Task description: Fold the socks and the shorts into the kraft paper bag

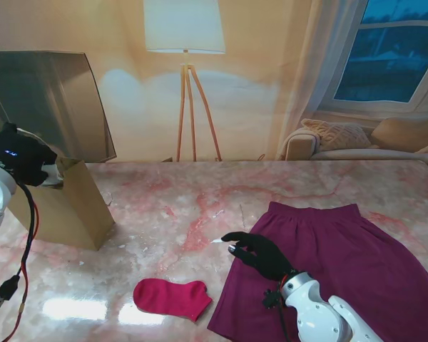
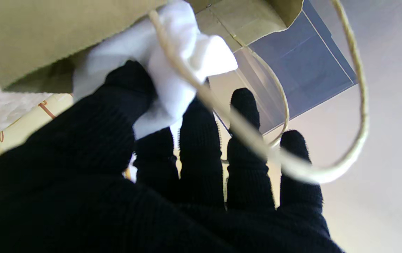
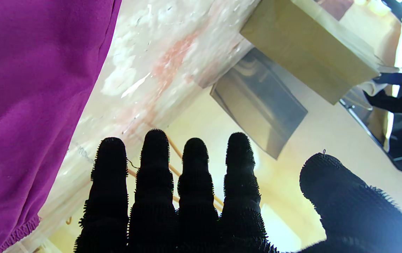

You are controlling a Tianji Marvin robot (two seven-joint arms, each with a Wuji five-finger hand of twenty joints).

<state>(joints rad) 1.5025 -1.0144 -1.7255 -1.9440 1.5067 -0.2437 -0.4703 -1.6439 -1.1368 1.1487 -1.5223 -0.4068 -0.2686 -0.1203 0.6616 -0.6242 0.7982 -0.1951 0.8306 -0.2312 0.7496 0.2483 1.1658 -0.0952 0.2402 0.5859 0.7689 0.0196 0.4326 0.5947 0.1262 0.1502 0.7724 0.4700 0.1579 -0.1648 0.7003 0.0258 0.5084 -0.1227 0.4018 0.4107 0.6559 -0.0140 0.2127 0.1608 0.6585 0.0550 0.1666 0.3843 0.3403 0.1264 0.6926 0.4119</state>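
at the left edge of the bench [image 1: 164, 206] our left hand [image 2: 172, 165] is opening, letting go of a white sock [image 2: 183, 66] at the mouth of the kraft paper bag [image 1: 60, 206], and we judge the sock should go well inside, clear of the twine handle [image 2: 327, 168] lying across our fingers. toward the middle the red sock [image 1: 172, 298] lies flat on the marble, near us. farther right our right hand [image 1: 260, 254] hovers with fingers spread and empty over the left edge of the purple shorts [image 1: 342, 271], which lie spread and unfolded.
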